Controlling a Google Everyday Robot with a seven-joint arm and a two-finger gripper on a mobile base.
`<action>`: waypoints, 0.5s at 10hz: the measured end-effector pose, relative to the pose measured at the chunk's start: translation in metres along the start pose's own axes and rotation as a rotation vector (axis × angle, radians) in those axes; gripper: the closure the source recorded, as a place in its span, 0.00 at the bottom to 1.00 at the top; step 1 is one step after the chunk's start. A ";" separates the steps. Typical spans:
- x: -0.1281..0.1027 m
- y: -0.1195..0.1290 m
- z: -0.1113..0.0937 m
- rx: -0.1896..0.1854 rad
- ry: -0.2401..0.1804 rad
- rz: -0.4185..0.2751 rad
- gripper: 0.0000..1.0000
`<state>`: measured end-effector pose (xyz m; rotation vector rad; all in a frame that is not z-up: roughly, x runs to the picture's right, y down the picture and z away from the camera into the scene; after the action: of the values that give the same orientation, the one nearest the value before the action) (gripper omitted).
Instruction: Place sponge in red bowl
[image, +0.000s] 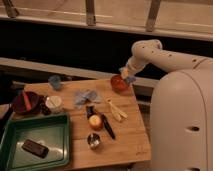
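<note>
The red bowl (118, 84) stands at the far right corner of the wooden table (127, 137). My gripper (126, 75) hangs just above the bowl's far right rim, at the end of the white arm that reaches in from the right. It is shut on the sponge (130, 79), a pale blue-grey block that sticks out at the fingers. The sponge is over the bowl's rim and is held above it, not resting inside.
A thin blue cloth (86, 97) lies mid-table. A dark maroon dish (26, 102), a blue cup (55, 81) and a white pot (53, 103) sit at the left. The green tray (20, 131) holds a dark brown block (35, 148). An orange item (94, 121), black pen (107, 126) and metal cup (93, 141) lie nearer the front.
</note>
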<state>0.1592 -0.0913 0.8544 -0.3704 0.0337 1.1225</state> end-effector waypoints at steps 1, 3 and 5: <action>-0.009 0.006 0.011 -0.017 0.006 -0.013 0.87; -0.028 0.024 0.036 -0.060 0.012 -0.041 0.87; -0.032 0.028 0.056 -0.089 0.007 -0.053 0.87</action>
<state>0.1113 -0.0917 0.9060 -0.4526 -0.0199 1.0723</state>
